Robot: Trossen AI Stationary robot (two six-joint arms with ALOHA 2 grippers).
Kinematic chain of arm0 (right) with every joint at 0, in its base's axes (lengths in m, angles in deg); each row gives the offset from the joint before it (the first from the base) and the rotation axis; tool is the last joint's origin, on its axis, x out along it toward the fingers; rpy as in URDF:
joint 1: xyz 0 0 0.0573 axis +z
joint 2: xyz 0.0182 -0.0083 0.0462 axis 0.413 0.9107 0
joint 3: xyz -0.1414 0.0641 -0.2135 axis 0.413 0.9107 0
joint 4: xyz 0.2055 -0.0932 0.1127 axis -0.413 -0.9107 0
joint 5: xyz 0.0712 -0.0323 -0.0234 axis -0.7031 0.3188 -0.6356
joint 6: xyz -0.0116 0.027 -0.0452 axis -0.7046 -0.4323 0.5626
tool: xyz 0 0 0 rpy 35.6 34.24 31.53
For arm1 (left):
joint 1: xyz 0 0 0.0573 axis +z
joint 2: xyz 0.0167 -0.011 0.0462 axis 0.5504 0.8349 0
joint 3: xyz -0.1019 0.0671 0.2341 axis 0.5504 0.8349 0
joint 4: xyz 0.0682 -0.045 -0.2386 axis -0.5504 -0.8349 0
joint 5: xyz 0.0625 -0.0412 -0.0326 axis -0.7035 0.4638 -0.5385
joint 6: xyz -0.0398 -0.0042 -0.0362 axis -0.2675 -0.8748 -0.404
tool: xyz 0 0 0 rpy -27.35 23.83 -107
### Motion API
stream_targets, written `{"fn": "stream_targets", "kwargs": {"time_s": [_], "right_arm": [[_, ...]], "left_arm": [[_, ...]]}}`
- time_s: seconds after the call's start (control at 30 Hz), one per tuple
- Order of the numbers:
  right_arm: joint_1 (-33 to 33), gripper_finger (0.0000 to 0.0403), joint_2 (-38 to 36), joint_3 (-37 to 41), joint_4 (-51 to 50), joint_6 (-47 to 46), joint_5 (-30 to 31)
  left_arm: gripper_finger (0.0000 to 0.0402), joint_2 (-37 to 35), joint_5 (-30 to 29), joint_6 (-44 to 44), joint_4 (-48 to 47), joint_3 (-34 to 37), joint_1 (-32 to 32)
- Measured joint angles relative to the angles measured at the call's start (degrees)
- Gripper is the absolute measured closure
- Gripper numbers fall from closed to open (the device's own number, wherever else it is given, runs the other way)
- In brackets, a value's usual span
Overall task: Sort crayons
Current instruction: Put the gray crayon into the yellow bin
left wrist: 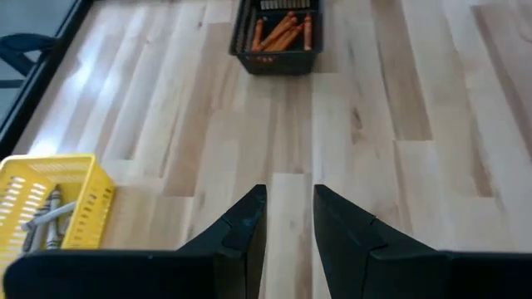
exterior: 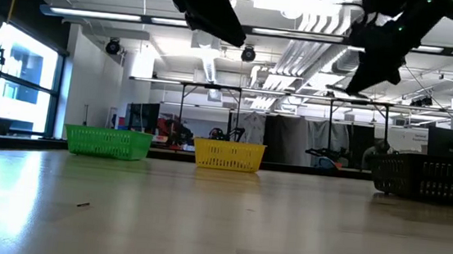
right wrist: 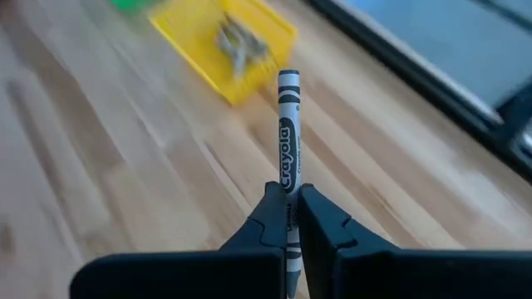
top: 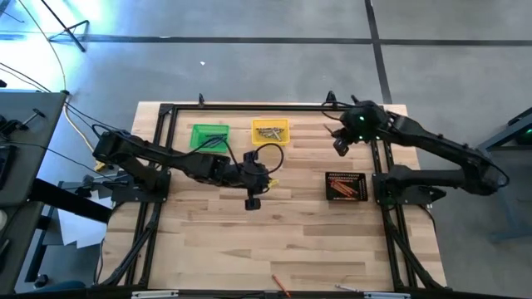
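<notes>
My right fingers (right wrist: 291, 218) are clenched on a grey crayon (right wrist: 288, 133), carried above the surface toward the yellow bin (right wrist: 223, 46). Next I must hover over it and release. My left fingers (left wrist: 287, 218) wait released.

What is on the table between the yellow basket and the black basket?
Nothing: in the high view, only bare wooden table lies between the yellow plastic basket and the black plastic basket.

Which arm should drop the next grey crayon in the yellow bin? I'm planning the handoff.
Likely right: its gripper is shut on a grey crayon near the yellow bin; the left gripper is open, empty.
</notes>
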Motion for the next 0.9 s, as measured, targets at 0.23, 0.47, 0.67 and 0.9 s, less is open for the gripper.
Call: {"fn": "stream_targets", "kwargs": {"time_s": [0.23, 0.47, 0.67, 0.9], "right_arm": [[2.0, 0.0402, -6.77, 10.44, 23.13, -4.16, -2.3], [3.4, 0.0402, -3.12, 22.25, 55.05, -9.36, -2.45], [3.38, 0.0402, 6.43, 24.56, 68.67, -11.54, -2.41], [3.38, 0.0402, 21.12, 19.57, 77.0, -10.33, -3.02]], "left_arm": [[0.0316, 0.0, -0.12, 0.0, 0.03, 0.0, 2.18], [0.0316, 0.0, -0.23, 0.02, 0.76, 0.0, 2.39], [0.0316, 0.0, -0.24, 0.04, 0.84, 0.0, 2.28], [0.0316, 0.0, -1.51, 0.04, 0.86, 0.0, 2.28]]}}
